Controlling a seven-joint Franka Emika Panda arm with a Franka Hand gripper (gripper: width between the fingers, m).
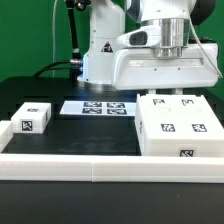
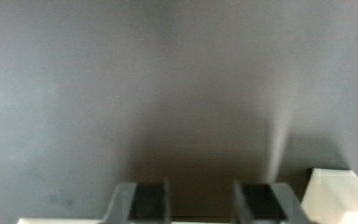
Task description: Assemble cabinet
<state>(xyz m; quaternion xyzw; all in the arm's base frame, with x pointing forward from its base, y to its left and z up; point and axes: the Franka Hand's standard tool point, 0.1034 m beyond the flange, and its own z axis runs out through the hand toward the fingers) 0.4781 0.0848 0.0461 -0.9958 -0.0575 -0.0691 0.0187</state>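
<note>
Wrist view: pincer, two dark fingers standing apart with nothing between them (open and empty). Ahead of the pincer there is only grey table, blurred. A white corner shows just beside the outer face of one finger; which piece it belongs to cannot be told. Exterior view: arm with the pincer lowered close over the box, a large white tagged item lying just below and in front of it. The fingertips themselves are hidden here. Slab, white, at the box's far edge directly under the pincer (separate panel or part of the box: cannot tell). Panel, small, tagged, loose on the table, well apart from the pincer toward the exterior view's left. The marker board lies flat between panel and pincer. Rail, long and low, on the near side of the box. Progress, as judged: well along. The panel is not joined to the box and nothing is picked up, so fetching and fitting the panel appear still to do.
</note>
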